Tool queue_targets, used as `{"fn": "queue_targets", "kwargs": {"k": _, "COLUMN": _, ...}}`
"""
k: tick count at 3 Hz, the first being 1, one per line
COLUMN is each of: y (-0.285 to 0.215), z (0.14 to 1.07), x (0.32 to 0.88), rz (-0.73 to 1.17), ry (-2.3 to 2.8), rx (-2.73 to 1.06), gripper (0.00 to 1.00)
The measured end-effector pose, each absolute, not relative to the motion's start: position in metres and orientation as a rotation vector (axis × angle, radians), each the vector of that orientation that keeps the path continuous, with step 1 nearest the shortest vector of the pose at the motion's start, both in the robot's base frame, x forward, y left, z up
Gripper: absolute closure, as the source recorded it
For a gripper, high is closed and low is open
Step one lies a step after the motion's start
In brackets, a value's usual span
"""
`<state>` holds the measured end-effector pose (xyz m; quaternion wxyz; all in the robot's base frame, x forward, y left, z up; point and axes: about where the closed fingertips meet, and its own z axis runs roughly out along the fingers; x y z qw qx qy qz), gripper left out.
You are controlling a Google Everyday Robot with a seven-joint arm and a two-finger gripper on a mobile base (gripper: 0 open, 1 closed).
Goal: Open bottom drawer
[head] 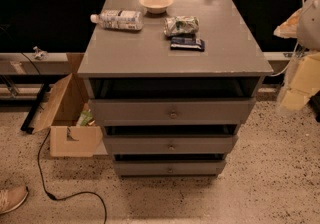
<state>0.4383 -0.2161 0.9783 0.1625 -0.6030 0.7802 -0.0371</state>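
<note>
Speckled stone floor (275,188) bears a grey wooden cabinet (150,55). Its plain grey bottom drawer (150,168), at 6 o'clock, looks unopened; the pull remains. The pale gripper (300,80) hangs at 3 o'clock, well apart, grip unreadable.

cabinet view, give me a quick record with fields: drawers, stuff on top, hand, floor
cabinet: grey, three drawers
bottom drawer: lowest front, round knob at centre, dark gap above, nothing touching it
on top: bowl at back; bottle lying at left; snack bag; dark packet just in front of the bag
hand: at the right edge, apart from the cabinet, well above the bottom drawer
floor, left: open box, cable, shoe
</note>
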Motion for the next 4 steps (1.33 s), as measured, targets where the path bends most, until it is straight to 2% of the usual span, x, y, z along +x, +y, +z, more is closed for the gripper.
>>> {"fn": "queue_targets", "kwargs": {"k": 2, "y": -0.213, "z": 0.969, "x": 0.44, "rz": -0.087, "ry": 2.207, "rx": -1.716, "gripper": 0.0}}
{"fn": "queue_targets", "kwargs": {"k": 4, "y": -0.17, "z": 0.851, "x": 0.451, "rz": 0.185, "ry": 2.083, "rx": -1.781, "gripper": 0.0}}
